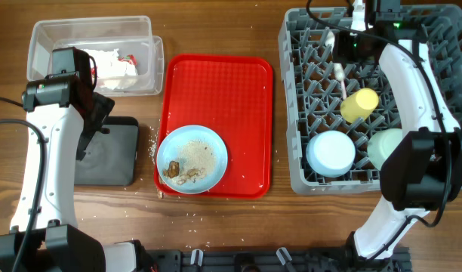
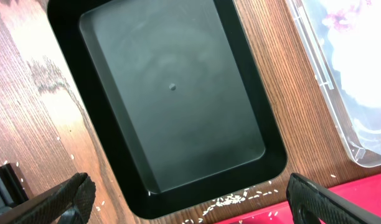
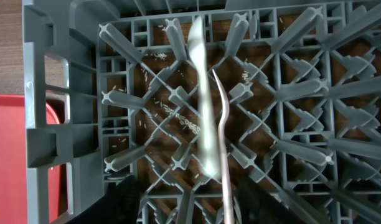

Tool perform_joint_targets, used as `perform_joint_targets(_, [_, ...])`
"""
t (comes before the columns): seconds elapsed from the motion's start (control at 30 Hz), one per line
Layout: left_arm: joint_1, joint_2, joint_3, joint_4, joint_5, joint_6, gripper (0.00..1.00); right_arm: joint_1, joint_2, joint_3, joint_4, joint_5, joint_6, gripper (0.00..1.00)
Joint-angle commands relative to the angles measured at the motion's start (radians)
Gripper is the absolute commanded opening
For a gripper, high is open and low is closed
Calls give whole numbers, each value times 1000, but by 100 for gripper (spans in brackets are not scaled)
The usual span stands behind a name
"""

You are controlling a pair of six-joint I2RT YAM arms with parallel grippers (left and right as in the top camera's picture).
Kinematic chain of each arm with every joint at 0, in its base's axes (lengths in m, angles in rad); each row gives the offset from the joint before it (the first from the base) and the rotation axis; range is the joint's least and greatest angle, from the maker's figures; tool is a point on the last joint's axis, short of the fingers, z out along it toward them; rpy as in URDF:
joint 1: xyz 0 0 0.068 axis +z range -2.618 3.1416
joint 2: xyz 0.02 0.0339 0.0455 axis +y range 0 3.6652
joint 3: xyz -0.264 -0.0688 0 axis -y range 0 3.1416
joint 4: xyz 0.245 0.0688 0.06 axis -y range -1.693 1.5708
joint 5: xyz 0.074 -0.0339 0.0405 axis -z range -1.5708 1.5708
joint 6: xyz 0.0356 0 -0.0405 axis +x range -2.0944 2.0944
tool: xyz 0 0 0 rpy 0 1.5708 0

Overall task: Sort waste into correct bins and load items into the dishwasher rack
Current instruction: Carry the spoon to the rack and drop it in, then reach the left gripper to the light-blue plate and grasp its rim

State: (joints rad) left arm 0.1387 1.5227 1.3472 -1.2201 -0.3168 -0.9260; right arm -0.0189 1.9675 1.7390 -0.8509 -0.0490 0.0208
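Left gripper (image 2: 190,198) gaped wide, empty, bare black tray (image 2: 172,87) directly beneath | napkins (image 1: 110,64) lay binned in clear tub (image 1: 42,45) beyond it | light blue plate (image 1: 208,143) with food scraps (image 1: 178,172) waited on red tray (image 1: 216,91) to its right, undone, approach unobstructed | right gripper (image 3: 190,202) stood part-open, gripping nothing, white cutlery (image 3: 203,112) lying in dishwasher rack (image 1: 299,181) under it | yellow cup (image 1: 359,103), blue bowl (image 1: 331,153), mint bowl (image 1: 386,147) racked on its near side.

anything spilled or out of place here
White crumbs lie scattered on the table between the black tray and the red tray, and a few grains lie in the bottom of the dishwasher rack by the cutlery.

Nothing readable from where I stand: the grey lattice plastic crate (image 1: 291,106), flat red plastic tray (image 1: 216,91) and clear plastic tub (image 1: 57,38) carry no legible marks.
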Motion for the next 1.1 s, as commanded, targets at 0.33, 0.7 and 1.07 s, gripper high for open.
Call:
perform_joint_targets(0.33, [4,-15,-2,0,-9,2,100,-21,-202,2,-63,-11,377,91])
perform_joint_targets(0.7, [4,-15,-2,0,-9,2,100,-256,-354,2,-270,-16,533,100])
perform_joint_targets(1.07, [-10,-13,-7,34,592,101,100,-283,-354,2,-253,3,533,100])
